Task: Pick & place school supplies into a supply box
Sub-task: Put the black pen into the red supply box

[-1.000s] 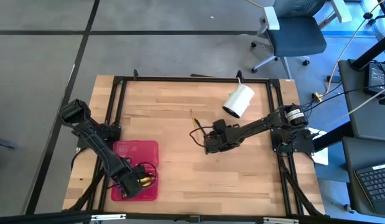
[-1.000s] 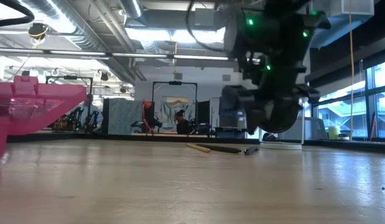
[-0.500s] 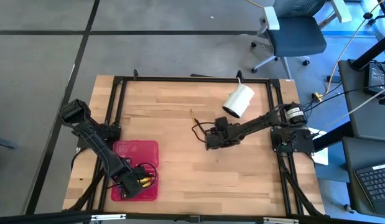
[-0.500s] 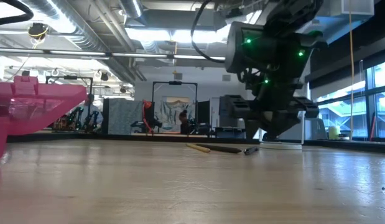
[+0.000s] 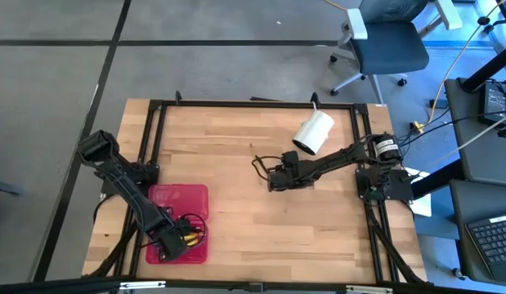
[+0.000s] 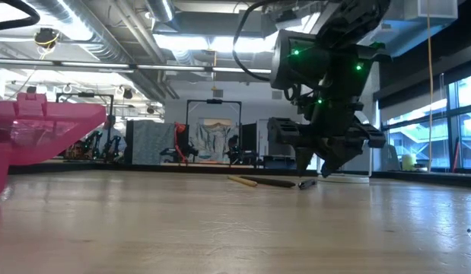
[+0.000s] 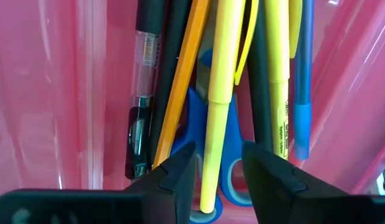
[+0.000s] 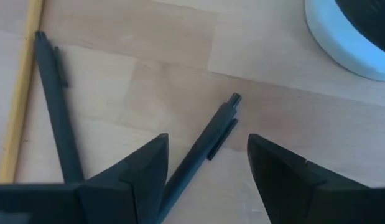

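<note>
Since a second ago the right gripper [image 8: 204,162] has swung toward the far side of the table; its spread jaws now straddle a black pen [image 8: 201,149], whose long axis runs forward between them, not yet pinched. Far off, the left gripper [image 7: 217,168], jaws parted, hangs over the red box [image 5: 177,200].

bright overhead ceiling lights; soft shadows — left wrist close-up sharp

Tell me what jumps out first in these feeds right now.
The red pencil case at the table's near-left corner, already packed with yellow and black pens over blue scissors, with the left tool straddling a yellow pen. Mid-table, the right tool hangs open over a black pen, near a white cylinder.
</note>
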`<action>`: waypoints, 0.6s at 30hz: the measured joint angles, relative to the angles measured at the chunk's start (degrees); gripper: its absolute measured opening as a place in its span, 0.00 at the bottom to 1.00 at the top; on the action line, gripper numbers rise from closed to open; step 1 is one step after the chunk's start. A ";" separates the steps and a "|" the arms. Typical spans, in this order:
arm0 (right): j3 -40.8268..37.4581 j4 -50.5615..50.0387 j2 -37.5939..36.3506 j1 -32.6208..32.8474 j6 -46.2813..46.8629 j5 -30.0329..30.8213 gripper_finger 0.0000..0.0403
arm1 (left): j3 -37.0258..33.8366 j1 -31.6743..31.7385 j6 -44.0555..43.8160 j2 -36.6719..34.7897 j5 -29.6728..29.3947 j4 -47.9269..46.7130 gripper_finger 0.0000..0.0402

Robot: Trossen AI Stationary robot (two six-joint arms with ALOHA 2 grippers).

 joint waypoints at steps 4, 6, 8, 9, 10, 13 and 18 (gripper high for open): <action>0.00 0.01 0.00 -0.02 -0.04 0.25 0.53 | 0.02 0.00 0.00 -0.15 0.14 0.02 0.30; 0.00 0.27 0.00 -0.02 -0.04 0.31 0.50 | 0.02 0.00 -0.01 -0.15 0.25 -0.01 0.30; 0.04 1.09 0.38 -0.02 -0.04 0.44 0.48 | 0.02 0.00 0.01 -0.15 0.29 0.01 0.30; 0.04 1.27 0.72 -0.02 -0.04 0.41 0.46 | 0.02 0.00 0.00 -0.15 0.29 0.01 0.30; 0.04 1.29 1.22 -0.02 -0.04 0.39 0.45 | 0.02 0.00 -0.04 -0.15 0.29 0.02 0.30; 0.10 1.74 2.65 0.02 -0.07 0.40 0.42 | 0.02 0.00 -0.05 -0.15 0.35 0.03 0.30; 0.24 1.88 3.61 0.09 -0.10 1.24 0.42 | 0.02 0.00 -0.12 -0.15 1.98 0.03 0.29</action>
